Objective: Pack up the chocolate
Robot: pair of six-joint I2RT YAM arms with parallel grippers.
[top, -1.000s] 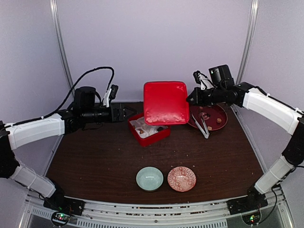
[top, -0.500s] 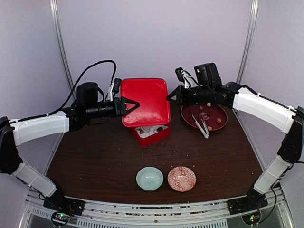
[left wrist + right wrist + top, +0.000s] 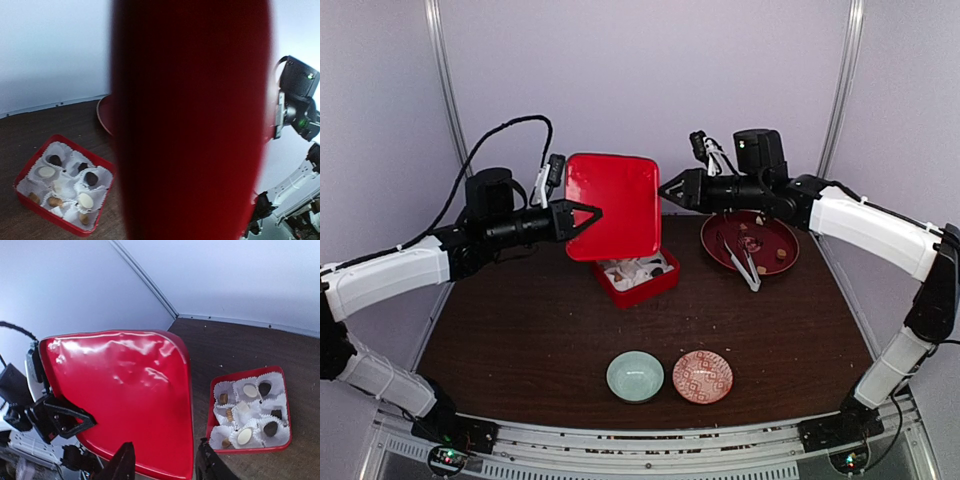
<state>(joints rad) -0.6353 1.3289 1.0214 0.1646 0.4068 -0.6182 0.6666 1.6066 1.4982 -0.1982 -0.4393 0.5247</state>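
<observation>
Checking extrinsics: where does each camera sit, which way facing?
Top external: above, behind the robot, looking down at the table; both arms, left hand clamping the red lid, right hand beside it.
Left wrist: faces right; lid fills the frame, own fingers hidden, right arm beyond.
Right wrist: faces left and down; own fingertips at bottom, left hand gripping lid.
Shared: all see lid, box and chocolate.

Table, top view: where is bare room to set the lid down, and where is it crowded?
Free: the table left of the box, and the strip between box, green bowl and pink bowl. Crowded: back right, box beside plate.
</observation>
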